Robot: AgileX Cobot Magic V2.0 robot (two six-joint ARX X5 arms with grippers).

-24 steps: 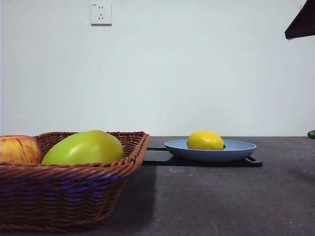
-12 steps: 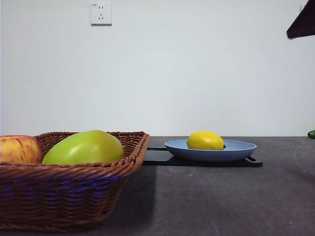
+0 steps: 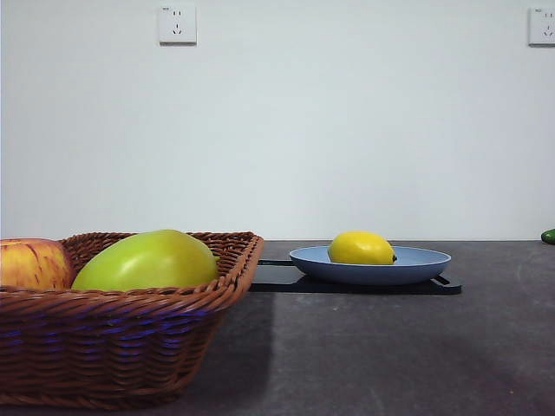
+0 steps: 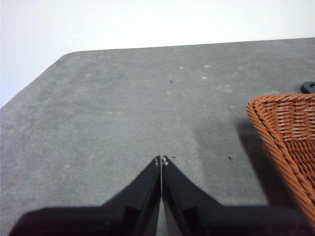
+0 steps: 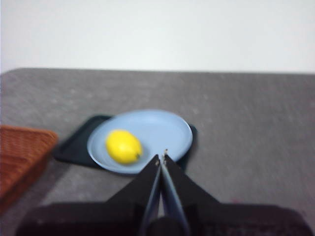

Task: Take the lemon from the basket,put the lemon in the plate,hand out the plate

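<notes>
The lemon (image 3: 362,248) sits in the light blue plate (image 3: 425,263), toward the side of the plate nearer the basket, its little dark nub pointing away from the basket. The plate rests on a flat black tray (image 3: 286,277), and the tray lies on the dark grey desk (image 3: 390,347). Just beside the tray stands the wicker basket (image 3: 121,338), and inside it a large yellow-green fruit (image 3: 147,260) leans next to a red-and-yellow apple (image 3: 33,263) at the frame's edge.

Over to the right wrist view, a bit blurred: the right tool (image 5: 161,158) is up above the desk with its two black jaws pressed together, tips meeting, nothing between them. It points at the near rim of the plate (image 5: 162,129), with the lemon (image 5: 123,146) lying just off to one side of the tips. A corner of the basket (image 5: 22,152) shows at the edge, and the tray (image 5: 74,145) peeks out from under the plate.

The left tool (image 4: 161,161) is shut tight as well, gripping nothing, hovering over a bare stretch of desk (image 4: 108,113). The basket's braided rim (image 4: 288,130) is off to its side, apart from the jaws.

On the white wall behind, two sockets: one (image 3: 177,24) above the basket, another (image 3: 542,26) at the far top corner. A small green thing (image 3: 548,236) is at the desk's edge, too little of it showing to name.
</notes>
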